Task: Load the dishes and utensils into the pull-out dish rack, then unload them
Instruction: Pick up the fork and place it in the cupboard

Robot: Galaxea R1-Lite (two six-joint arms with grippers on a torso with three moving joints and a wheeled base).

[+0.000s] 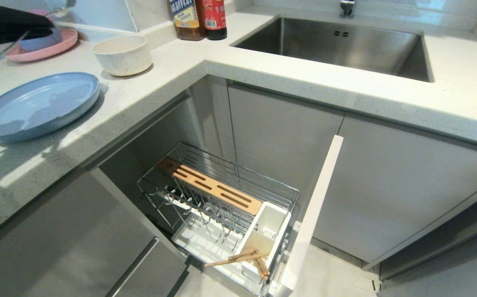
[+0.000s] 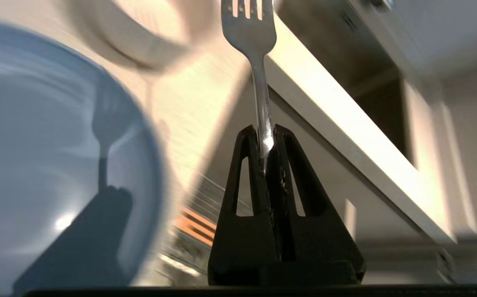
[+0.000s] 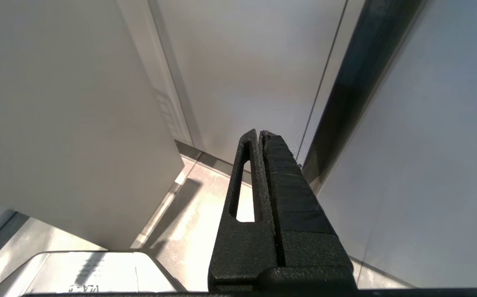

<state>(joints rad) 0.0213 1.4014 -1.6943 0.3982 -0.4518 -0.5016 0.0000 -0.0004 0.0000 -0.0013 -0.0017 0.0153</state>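
Note:
My left gripper (image 2: 265, 130) is shut on the handle of the silver fork (image 2: 250, 33), whose tines point away from it, above the counter's edge. My left arm (image 1: 11, 24) shows at the far left over the counter. The pale blue plate (image 1: 36, 105) and the cream bowl (image 1: 123, 53) sit on the counter, and both also appear as the plate (image 2: 36, 144) and the bowl (image 2: 139, 41) in the left wrist view. The pull-out dish rack (image 1: 222, 198) stands open below, and the wooden chopsticks (image 1: 238, 258) lean in its white cutlery holder (image 1: 267, 235). My right gripper (image 3: 259, 133) is shut and empty, parked low by cabinet fronts.
A pink plate with a blue bowl (image 1: 53, 45) lies behind my left arm. Two bottles (image 1: 199, 18) stand at the back, beside the steel sink (image 1: 337, 45). The rack's narrow white door front (image 1: 317, 210) juts out, and its wooden knife block (image 1: 209, 185) lies along the back.

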